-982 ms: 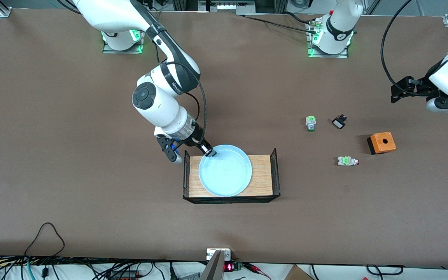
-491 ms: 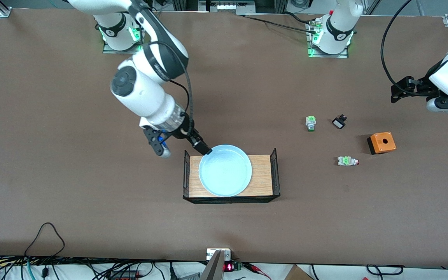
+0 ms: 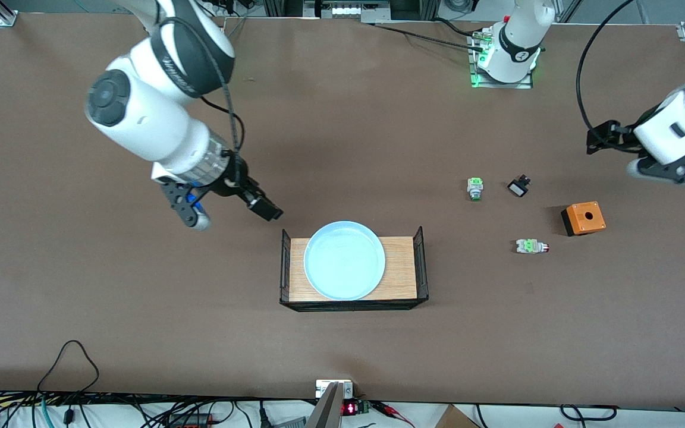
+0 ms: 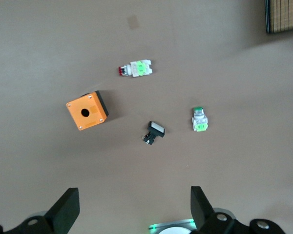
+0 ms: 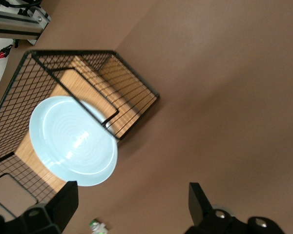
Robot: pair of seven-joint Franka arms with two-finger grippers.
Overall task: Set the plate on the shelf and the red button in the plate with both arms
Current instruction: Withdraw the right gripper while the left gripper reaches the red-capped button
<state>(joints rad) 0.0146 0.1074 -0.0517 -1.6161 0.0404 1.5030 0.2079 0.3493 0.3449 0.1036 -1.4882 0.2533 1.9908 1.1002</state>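
The pale blue plate [image 3: 344,260] lies flat on the wooden tray [image 3: 402,270] and also shows in the right wrist view [image 5: 73,141]. My right gripper [image 3: 266,209] is open and empty, up in the air over bare table beside the tray's end toward the right arm [image 5: 132,202]. The red button [image 3: 531,246] lies on its side on the table toward the left arm's end; it shows in the left wrist view [image 4: 136,69]. My left gripper [image 3: 599,141] is open and empty, high over the table by the small parts [image 4: 132,209].
The tray has black wire ends [image 3: 420,261]. An orange box [image 3: 583,218] with a hole on top, a green-capped button unit [image 3: 475,188] and a small black-and-white part [image 3: 518,188] lie near the red button. Cables run along the table's front edge.
My right gripper has left the plate's rim and moved up and away toward the right arm's end. The plate stays on the tray. My left arm has shifted slightly.
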